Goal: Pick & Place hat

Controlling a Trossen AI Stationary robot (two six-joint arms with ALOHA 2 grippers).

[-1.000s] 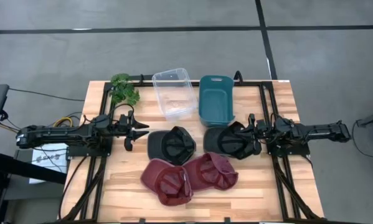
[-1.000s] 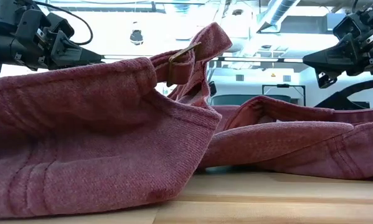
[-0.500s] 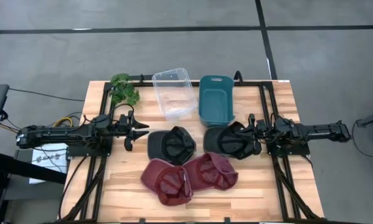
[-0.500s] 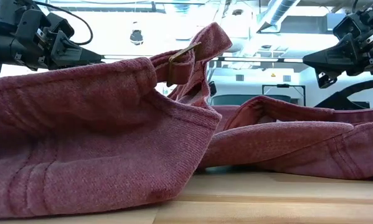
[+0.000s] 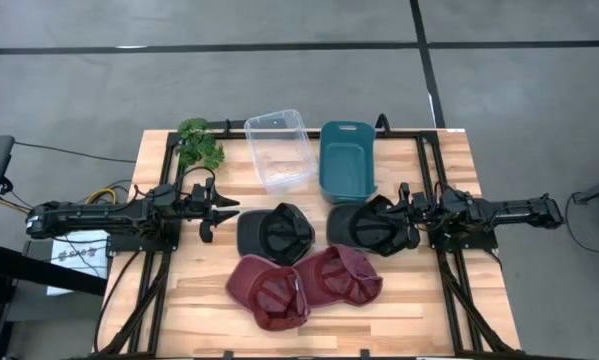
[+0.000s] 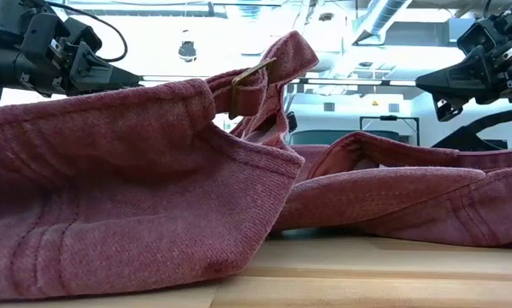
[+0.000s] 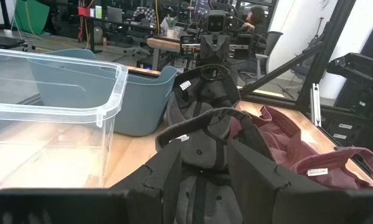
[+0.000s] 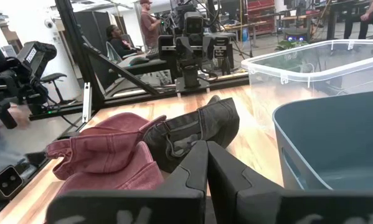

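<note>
Four hats lie on the wooden table: two dark caps [image 5: 276,233] [image 5: 369,226] side by side at mid-table, and two maroon caps [image 5: 269,291] [image 5: 343,274] nearer the front edge, touching each other. In the low view the maroon caps [image 6: 127,188] [image 6: 392,197] fill the frame. My left gripper [image 5: 219,208] [image 7: 206,168] is held level above the table, left of the left dark cap [image 7: 205,146], open with nothing between its fingers. My right gripper [image 5: 407,212] [image 8: 206,168] is held level at the right dark cap's right edge, shut and holding nothing.
A clear plastic bin [image 5: 281,150] and a teal bin [image 5: 345,160] stand side by side at the table's far side. A green plant [image 5: 200,143] lies at the far left corner. Black frame rails [image 5: 159,270] run along both table sides.
</note>
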